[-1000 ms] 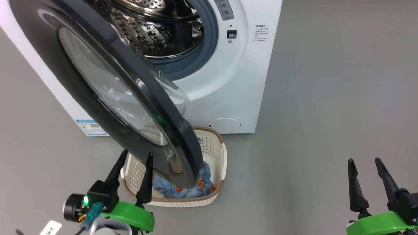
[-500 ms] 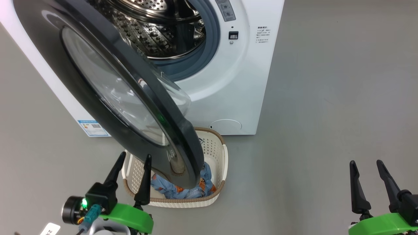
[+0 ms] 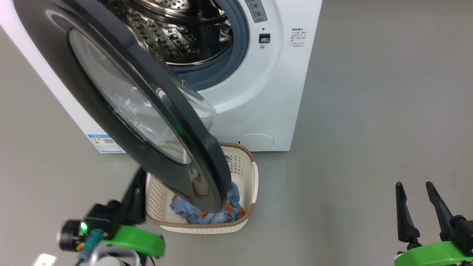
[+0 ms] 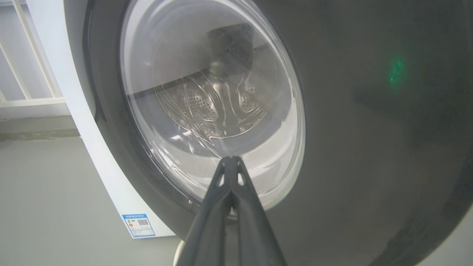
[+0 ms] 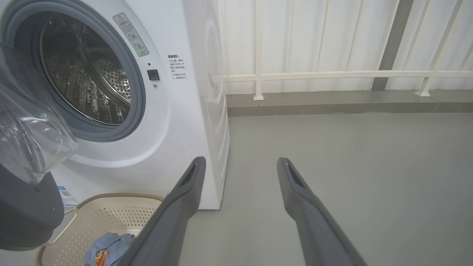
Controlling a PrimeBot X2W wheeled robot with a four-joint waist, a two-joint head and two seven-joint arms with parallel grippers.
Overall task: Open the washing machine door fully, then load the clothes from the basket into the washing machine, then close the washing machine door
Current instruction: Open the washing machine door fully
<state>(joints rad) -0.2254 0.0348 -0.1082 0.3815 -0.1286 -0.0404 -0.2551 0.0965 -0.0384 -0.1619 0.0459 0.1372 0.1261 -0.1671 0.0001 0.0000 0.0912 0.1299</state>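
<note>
Standing partly open, the washing machine door (image 3: 122, 96) overhung the basket (image 3: 254, 181) holding the clothes (image 3: 192, 214). Left gripper (image 4: 230, 159) was pressed together before its glass, gripping nothing; right gripper (image 3: 413, 183) was spread, empty, well apart.

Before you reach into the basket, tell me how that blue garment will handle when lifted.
The clothes lie crumpled in folds, so probably floppy and will drape from a pinch. Small against the basket, so likely light. Soft fabric, unlikely to break.
</note>
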